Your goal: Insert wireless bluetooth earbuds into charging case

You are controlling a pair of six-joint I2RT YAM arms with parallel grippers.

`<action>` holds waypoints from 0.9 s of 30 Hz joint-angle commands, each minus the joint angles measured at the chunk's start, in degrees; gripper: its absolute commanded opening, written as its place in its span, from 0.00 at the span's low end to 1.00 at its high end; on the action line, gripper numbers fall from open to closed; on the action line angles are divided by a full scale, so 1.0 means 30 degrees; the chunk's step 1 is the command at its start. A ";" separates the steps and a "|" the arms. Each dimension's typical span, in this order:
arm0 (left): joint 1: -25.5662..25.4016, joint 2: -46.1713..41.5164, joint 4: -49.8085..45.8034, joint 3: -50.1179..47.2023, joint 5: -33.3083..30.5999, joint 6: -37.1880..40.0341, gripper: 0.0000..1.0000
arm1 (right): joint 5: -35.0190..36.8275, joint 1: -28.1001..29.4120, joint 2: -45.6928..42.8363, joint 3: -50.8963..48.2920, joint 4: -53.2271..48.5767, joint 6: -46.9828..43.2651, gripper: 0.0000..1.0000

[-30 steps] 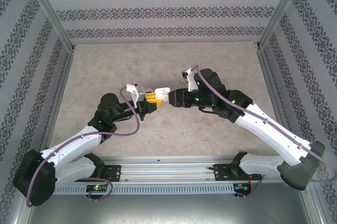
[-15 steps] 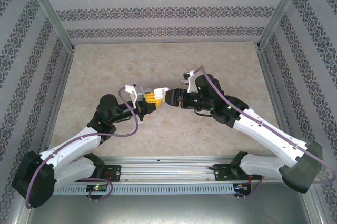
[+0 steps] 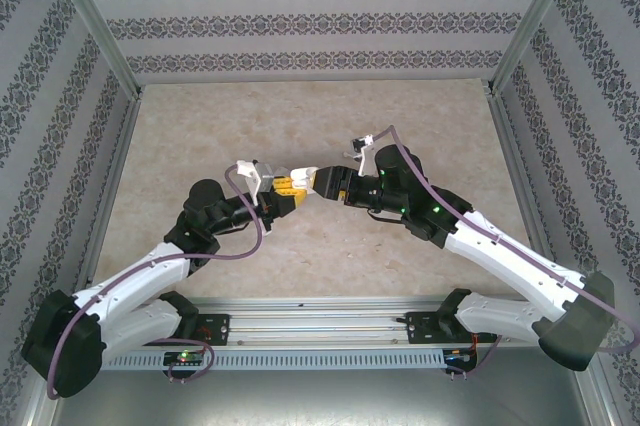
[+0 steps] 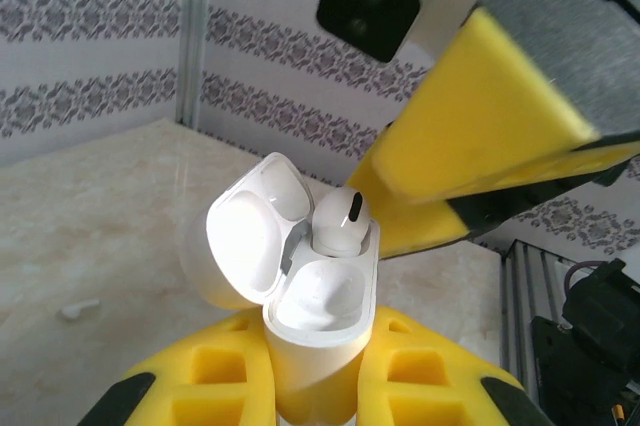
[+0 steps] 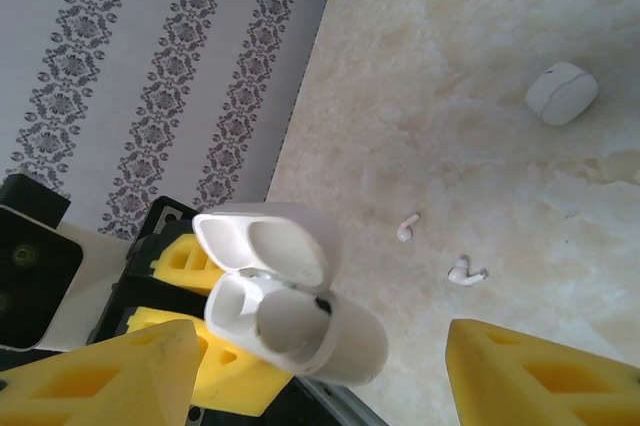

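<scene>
Status: left gripper has its yellow fingers clamped on the base of a white rounded plastic charging case, lid flipped open, held above the middle of the beige marble-pattern bench. One small white stemmed earbud sits in a well of the case. Right gripper has its fingers spread wide, gripping nothing, straddling the case. Loose white earbud and second loose earbud lie close together on the bench. Closed white rounded case lies further off.
</scene>
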 commanded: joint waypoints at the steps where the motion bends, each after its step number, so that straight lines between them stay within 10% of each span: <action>1: 0.0713 -0.0756 -0.2388 0.0515 -0.1041 -0.0432 0.00 | 0.0995 -0.0098 0.0154 0.0591 -0.0746 -0.0204 0.65; 20: 0.5722 -0.5889 -1.6711 0.2307 -1.0503 0.0178 0.00 | 0.2932 0.3771 1.2051 0.6451 -0.4151 -0.4917 0.51; 27: 0.7728 -0.7205 -1.8183 0.2324 -0.9452 -0.0021 0.00 | 0.1276 0.4314 1.7532 1.2211 -0.8274 -0.9418 0.48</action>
